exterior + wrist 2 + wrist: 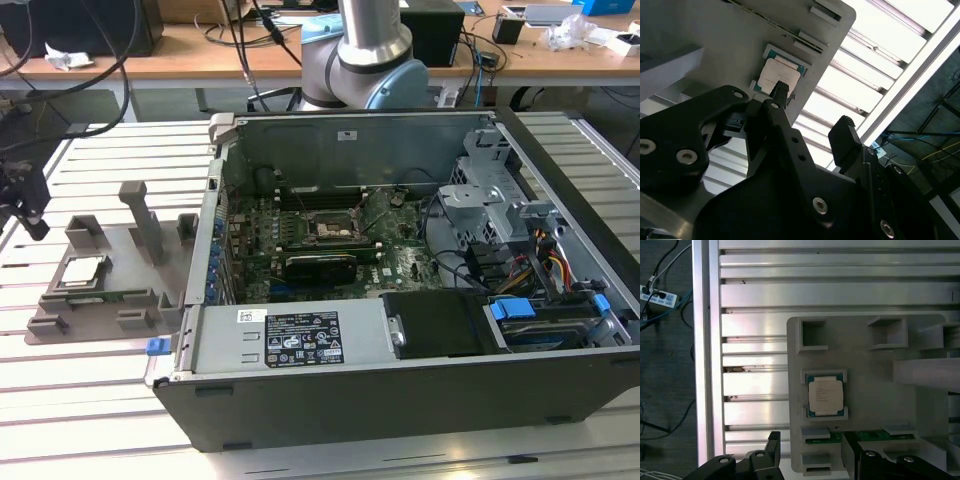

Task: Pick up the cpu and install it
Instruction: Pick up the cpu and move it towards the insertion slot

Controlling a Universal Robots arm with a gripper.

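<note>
Cpu (82,270) lies flat, silver top up, in a square recess of the grey fixture (110,300) on the slatted metal surface (100,400), at the exterior view's left. The black tool (28,222) hangs above the fixture's outer edge at the far left. In both wrist views its fingers (781,90) are part open and empty. The open computer case (400,400) is to the right, with its dark socket (335,225) inside.

The cpu (825,396) is shiny silver with a green rim — its fixture (870,375) plain grey. The surface (755,295) is silver, striped with grooves.
</note>
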